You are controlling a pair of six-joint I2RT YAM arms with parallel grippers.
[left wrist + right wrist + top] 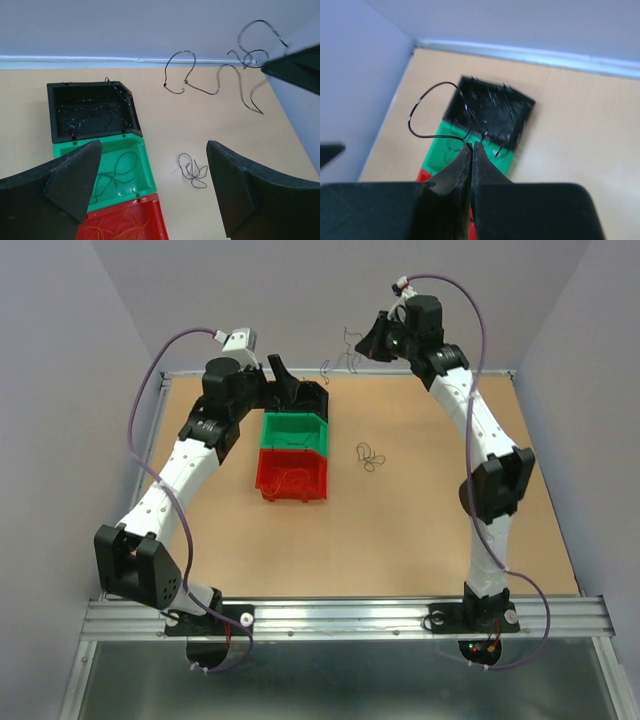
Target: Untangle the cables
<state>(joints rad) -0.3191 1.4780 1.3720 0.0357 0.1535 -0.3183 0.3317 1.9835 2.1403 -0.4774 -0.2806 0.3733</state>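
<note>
3 bins in a row: black bin [80, 85], green bin [144, 165], red bin [159, 212], thin wires in each. right gripper [471, 146] pinches 1 black cable [410, 120], held aloft; left gripper [154, 145] spread wide, empty. 1 loose cable clump [191, 170] lies on the table [420, 530], just right of the bins.

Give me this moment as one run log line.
left gripper open, empty | right gripper shut on black wire, held high | loose wire on table beside bins

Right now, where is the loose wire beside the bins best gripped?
At its middle, where the loops of the wire cross and bunch, coming straight down from above: it lies flat on the table, so a side approach would likely catch nothing. The open left gripper faces it.
</note>
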